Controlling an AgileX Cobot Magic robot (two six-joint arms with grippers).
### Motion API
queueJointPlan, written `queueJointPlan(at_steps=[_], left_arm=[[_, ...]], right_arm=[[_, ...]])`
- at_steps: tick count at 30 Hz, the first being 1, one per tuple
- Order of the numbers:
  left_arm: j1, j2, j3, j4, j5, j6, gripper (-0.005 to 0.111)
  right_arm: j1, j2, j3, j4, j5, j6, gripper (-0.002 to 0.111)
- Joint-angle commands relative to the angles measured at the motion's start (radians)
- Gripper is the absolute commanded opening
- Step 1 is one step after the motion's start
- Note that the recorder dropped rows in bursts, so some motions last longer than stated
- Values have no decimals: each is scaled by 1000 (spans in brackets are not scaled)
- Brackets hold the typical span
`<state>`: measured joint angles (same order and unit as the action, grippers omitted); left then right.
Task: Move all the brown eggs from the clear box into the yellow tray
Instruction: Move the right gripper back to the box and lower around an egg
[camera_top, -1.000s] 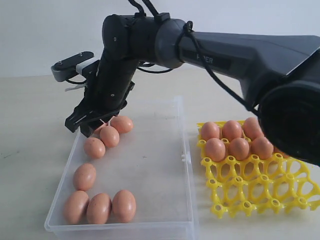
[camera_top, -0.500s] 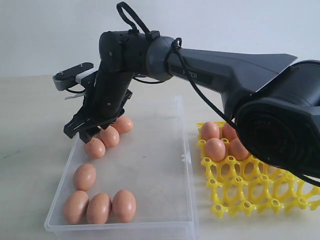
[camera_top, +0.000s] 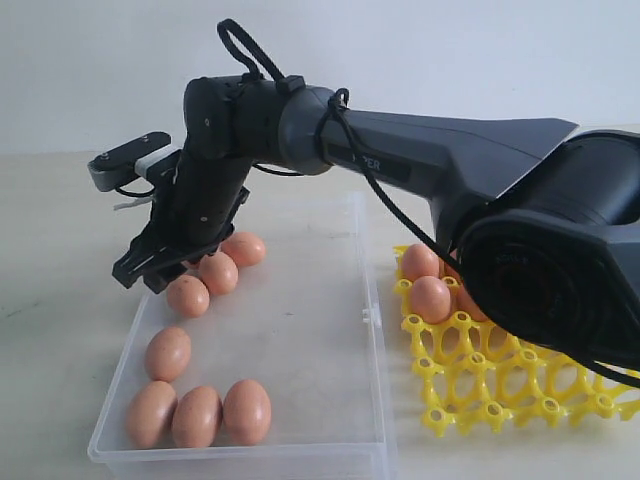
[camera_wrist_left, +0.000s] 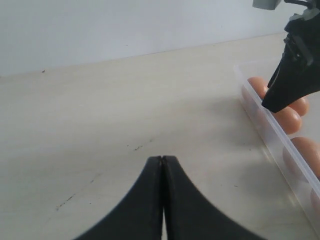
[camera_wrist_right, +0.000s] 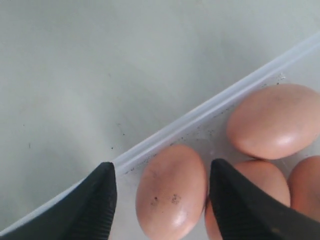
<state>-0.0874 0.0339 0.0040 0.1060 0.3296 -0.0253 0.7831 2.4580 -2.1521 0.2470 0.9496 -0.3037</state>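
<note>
Right pincer open over a smooth orange-brown oval egg.
Exterior view: tips hang at the left wall of the shallow clear plastic box, well apart from the yellow lattice plastic tray. Left wrist view: left pincer closed, near the box. Right wrist view: egg lies between the spread fingers.

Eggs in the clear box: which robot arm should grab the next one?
Probably right. The right gripper is open over the clear box, with a brown egg between its fingers. The left gripper is shut, over the table outside the box.
</note>
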Motion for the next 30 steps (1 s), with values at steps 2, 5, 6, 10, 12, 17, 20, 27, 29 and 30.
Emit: queueJointPlan(at_steps=[2,5,6,10,12,17,20,27,29,30], left_arm=[[-3,1,-4,-1,-14,-4,0],[-3,1,-4,-1,-14,-4,0],[-3,1,-4,-1,-14,-4,0],[-3,1,-4,-1,-14,-4,0],[-3,1,-4,-1,-14,-4,0],[-3,1,-4,-1,-14,-4,0],[-3,1,-4,-1,-14,-4,0],[-3,1,-4,-1,-14,-4,0],[-3,1,-4,-1,-14,-4,0],[-3,1,-4,-1,-14,-4,0]], right_arm=[[3,-6,-10,-18,4,-11,55],[3,-14,-10,-19,7,-15,55],[3,-15,-10,-20,13,-22,55],[3,-15,-10,-26,51,-55,55],[3,-15,-10,-31,56,-56,55],[3,-21,-10,-41,68,-71,54],[3,-19,-10,-41,60,-71,54],[3,-11,-10,-30,-2,-69,54],[3,-4,-10,-16,-2,-67,54],[3,-1,-10,-14,-2,-67,54]])
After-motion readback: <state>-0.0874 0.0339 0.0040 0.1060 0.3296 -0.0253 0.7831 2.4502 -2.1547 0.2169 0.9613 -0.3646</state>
